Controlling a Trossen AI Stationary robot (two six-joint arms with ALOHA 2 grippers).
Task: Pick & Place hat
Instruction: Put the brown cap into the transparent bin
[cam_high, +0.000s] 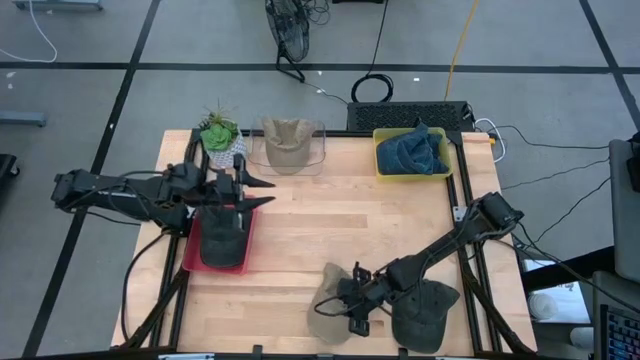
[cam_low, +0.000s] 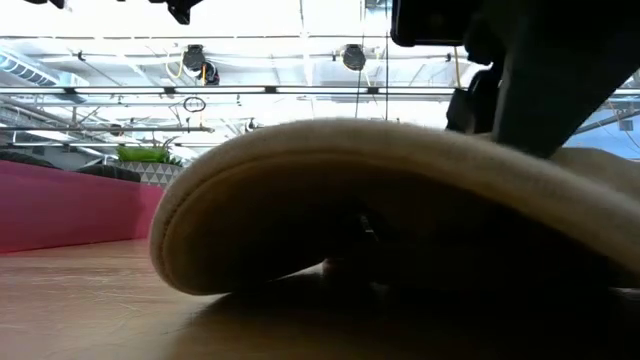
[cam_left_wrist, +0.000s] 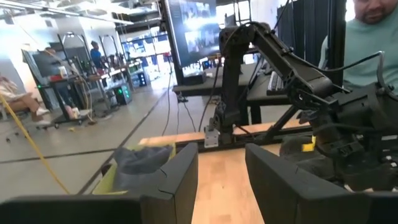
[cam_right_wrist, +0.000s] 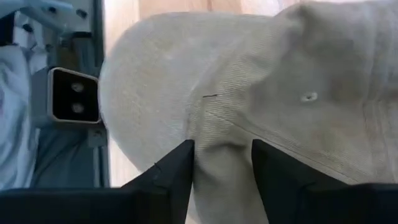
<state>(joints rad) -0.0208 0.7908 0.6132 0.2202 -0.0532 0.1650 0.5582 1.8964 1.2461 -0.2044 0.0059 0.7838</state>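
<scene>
A beige cap (cam_high: 322, 312) lies on the table near its near edge and fills the low view (cam_low: 350, 200), its brim edge raised off the wood. My right gripper (cam_high: 352, 300) is right over it, open, with its fingers on either side of a ridge of the crown (cam_right_wrist: 222, 155). A dark cap (cam_high: 428, 312) lies beside it, under the right arm. My left gripper (cam_high: 262, 192) hangs open above a red tray (cam_high: 190, 258) that holds another dark cap (cam_high: 222, 242). My right gripper comes at the beige cap from above, slanting from the table's right. Its open fingers (cam_right_wrist: 177, 171) stand astride a raised ridge of the crown just behind the brim seam (cam_right_wrist: 211, 118). Whether the tips touch the cloth, I cannot tell. The cap rests on the table.
At the far edge stand a potted plant (cam_high: 220, 133), a clear bin with a beige hat (cam_high: 290, 145) and a yellow bin with a blue hat (cam_high: 412, 152). A person in a teal shirt (cam_left_wrist: 373, 43) is beyond the table. Bare wood lies mid-table (cam_high: 340, 225).
</scene>
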